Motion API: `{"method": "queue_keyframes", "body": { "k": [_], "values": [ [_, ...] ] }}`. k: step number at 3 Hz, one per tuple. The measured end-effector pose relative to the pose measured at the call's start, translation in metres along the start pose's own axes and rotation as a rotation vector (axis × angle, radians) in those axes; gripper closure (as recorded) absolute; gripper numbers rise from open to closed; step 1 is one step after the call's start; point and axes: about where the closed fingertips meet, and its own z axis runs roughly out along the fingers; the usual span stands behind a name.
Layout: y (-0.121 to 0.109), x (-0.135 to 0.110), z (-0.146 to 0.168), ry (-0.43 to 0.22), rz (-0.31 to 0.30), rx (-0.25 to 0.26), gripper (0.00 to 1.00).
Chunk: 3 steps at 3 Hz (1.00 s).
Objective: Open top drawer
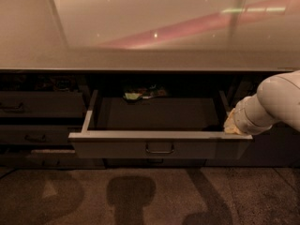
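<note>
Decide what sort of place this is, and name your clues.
Probably a kitchen or break room: a counter, drawers beneath it, and packets inside the open top drawer. The gripper sits at that drawer's right front corner.

Just one camera here, looking from high out front and tilted down at the glossy surface (pixel 28 41) and the open top drawer (pixel 112 149), fairly close in. The pincer (pixel 232 124) sits at the drawer's right front corner.

Dark grey top drawer (pixel 159 146), pale rails (pixel 87 121).
A cream gripper (pixel 233 124) is seen at its right corner; the beige worktop (pixel 28 41) is streaked pink.
</note>
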Motion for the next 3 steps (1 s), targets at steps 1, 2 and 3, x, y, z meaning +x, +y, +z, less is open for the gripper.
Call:
{"method": "queue_keyframes", "body": {
  "k": [1, 2, 3],
  "values": [
    [0.002, 0.011, 0.019, -0.105, 0.020, -0.052, 1.00],
    [0.006, 0.020, 0.033, -0.205, 0.044, -0.112, 1.00],
    [0.005, 0.020, 0.033, -0.205, 0.045, -0.112, 1.00]
  ]
}}
